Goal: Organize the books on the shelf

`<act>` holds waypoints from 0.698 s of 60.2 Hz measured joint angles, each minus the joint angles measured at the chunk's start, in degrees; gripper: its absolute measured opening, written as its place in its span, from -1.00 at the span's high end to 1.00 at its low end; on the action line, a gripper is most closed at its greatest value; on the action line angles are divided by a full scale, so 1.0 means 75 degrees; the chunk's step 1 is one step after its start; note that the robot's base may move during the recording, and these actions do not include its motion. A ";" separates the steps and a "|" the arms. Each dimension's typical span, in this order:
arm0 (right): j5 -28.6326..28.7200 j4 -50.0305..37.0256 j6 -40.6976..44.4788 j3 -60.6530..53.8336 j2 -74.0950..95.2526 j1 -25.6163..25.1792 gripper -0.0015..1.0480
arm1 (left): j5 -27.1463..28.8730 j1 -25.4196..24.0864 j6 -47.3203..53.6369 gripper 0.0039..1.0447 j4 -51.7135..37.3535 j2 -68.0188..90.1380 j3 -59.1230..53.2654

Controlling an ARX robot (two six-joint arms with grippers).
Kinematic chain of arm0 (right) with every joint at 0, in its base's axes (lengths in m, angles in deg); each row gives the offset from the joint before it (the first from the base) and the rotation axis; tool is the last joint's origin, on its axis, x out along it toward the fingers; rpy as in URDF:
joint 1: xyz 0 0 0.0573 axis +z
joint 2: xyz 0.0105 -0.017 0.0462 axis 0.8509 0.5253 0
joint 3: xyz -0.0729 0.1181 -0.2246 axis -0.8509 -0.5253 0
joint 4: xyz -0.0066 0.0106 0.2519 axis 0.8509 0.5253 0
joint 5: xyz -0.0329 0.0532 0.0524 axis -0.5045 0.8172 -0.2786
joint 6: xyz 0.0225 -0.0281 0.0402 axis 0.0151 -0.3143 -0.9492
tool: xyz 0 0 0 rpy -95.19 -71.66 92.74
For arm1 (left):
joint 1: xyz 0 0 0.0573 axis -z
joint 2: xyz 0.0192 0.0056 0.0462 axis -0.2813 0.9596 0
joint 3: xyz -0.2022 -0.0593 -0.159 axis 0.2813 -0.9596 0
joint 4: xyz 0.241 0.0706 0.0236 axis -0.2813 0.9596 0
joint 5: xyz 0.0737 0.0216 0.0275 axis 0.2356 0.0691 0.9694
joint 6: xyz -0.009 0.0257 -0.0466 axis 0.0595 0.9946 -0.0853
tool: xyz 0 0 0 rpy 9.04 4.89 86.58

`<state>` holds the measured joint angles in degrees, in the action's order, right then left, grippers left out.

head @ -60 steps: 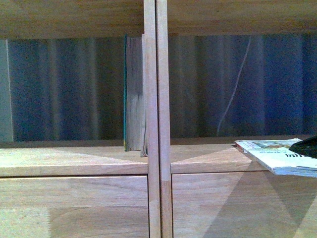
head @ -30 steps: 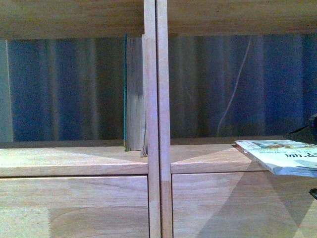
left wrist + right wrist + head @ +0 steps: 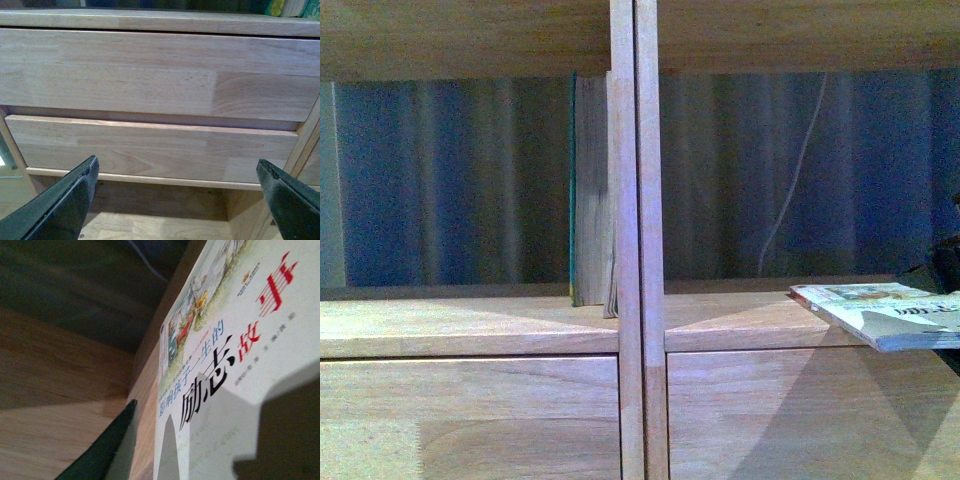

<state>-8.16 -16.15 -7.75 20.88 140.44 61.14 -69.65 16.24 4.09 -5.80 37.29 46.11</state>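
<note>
Front view: the shelf (image 3: 470,330) fills the frame. The teal book (image 3: 588,190) stands upright in the left compartment, flush against the central divider (image 3: 638,200). The white paperback (image 3: 880,315) is at the lower right of the frame, lying tilted, its near corner overhanging the front edge of the right compartment's surface.

Right wrist view: the right end effector (image 3: 210,410) is open around the white paperback, with one dark finger (image 3: 100,450) under the book's edge and the other over the cover at lower right.

Left wrist view: the left end effector (image 3: 176,161) has its fingers spread apart with nothing between them. It faces the drawer fronts (image 3: 150,75).
</note>
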 joint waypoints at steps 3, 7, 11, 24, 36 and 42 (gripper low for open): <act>0.0023 -0.0050 0.0000 -0.0012 -0.0003 -0.0029 0.26 | 0.0000 0.0000 0.0000 -0.86 0.0000 0.0000 0.0000; 0.0090 -0.0149 -0.0009 -0.0073 -0.0017 -0.0064 0.46 | -0.0169 -0.0032 0.0003 -0.86 0.0012 0.0026 0.0006; 0.0210 -0.0306 -0.0041 -0.0230 -0.0085 -0.0105 0.65 | -0.2463 -0.0828 0.0047 -0.86 -0.0052 0.0650 0.0184; 0.0708 -0.0641 -0.0087 -0.0557 -0.0822 -0.0117 0.86 | -0.7536 -0.3244 -0.0583 -0.86 -0.2702 0.4060 0.1201; 0.1172 -0.0673 0.0216 -0.0557 -0.1801 -0.0073 0.86 | -0.6951 -0.4062 -0.1766 -0.86 -0.6062 0.7475 0.2567; 0.1364 -0.0743 0.0495 -0.0522 -0.2165 0.0006 0.86 | -0.6449 -0.3972 -0.2299 -0.86 -0.7093 0.9043 0.3628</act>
<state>2.07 -21.72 -4.03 16.96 124.20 61.18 -118.02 -13.55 -13.16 -59.00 105.12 73.32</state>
